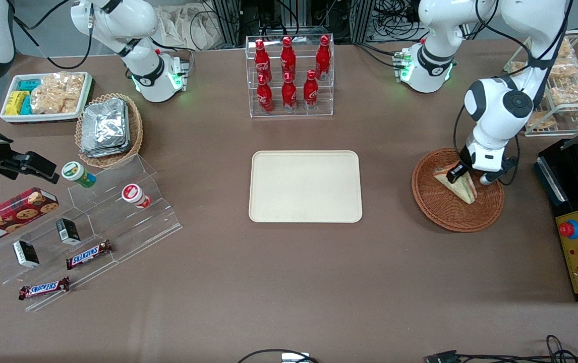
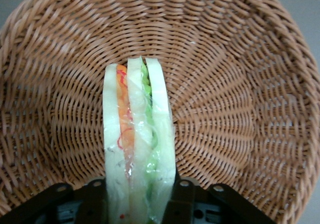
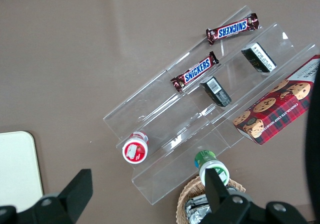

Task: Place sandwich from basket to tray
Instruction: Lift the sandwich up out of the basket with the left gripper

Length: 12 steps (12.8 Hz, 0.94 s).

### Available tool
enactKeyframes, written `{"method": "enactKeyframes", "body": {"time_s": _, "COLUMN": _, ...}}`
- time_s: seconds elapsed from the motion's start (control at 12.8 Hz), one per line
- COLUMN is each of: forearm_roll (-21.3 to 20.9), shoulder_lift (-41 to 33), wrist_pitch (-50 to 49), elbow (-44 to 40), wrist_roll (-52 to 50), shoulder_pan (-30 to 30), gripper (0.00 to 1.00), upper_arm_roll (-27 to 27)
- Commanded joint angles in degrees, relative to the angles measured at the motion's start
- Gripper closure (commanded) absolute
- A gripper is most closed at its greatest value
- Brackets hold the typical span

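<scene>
Left wrist view shows the gripper (image 2: pixel 140 204) clamped on the sandwich (image 2: pixel 138 149), one finger (image 2: pixel 95 199) on each outer bread face, probably so the squeeze presses the layers together rather than prying them apart. The sandwich stands on edge in the basket (image 2: pixel 240 83), its cut face with orange and green filling turned up toward the camera. Its long axis runs straight away from the fingers, toward the basket's centre. The tray (image 1: pixel 305 186) lies well apart, toward the parked arm.
</scene>
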<state>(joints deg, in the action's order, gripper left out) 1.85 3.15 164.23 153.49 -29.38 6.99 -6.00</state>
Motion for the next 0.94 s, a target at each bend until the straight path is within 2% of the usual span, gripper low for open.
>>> {"method": "enactKeyframes", "body": {"time_s": 0.0, "forearm_roll": -0.44, "shoulder_lift": -4.36, "wrist_pitch": -5.12, "elbow": -0.82, "wrist_roll": 4.22, "shoulder_pan": -0.22, "gripper": 1.0, "upper_arm_roll": -0.06}}
{"method": "enactKeyframes", "body": {"time_s": 0.39, "forearm_roll": -0.61, "shoulder_lift": -12.19, "wrist_pitch": -21.38, "elbow": -6.61, "wrist_roll": 22.38, "shoulder_pan": -0.22, "gripper": 1.0, "upper_arm_roll": -0.24}}
{"method": "enactKeyframes", "body": {"time_s": 0.62, "forearm_roll": -0.7, "shoulder_lift": -15.26, "wrist_pitch": -23.86, "elbow": -7.5, "wrist_roll": 32.96, "shoulder_pan": -0.22, "gripper": 1.0, "upper_arm_roll": -3.56}}
{"method": "enactKeyframes", "body": {"time_s": 0.86, "forearm_roll": -0.7, "shoulder_lift": -15.71, "wrist_pitch": -24.73, "elbow": -9.6, "wrist_roll": 35.53, "shoulder_pan": -0.22, "gripper": 0.97, "upper_arm_roll": -7.78}}
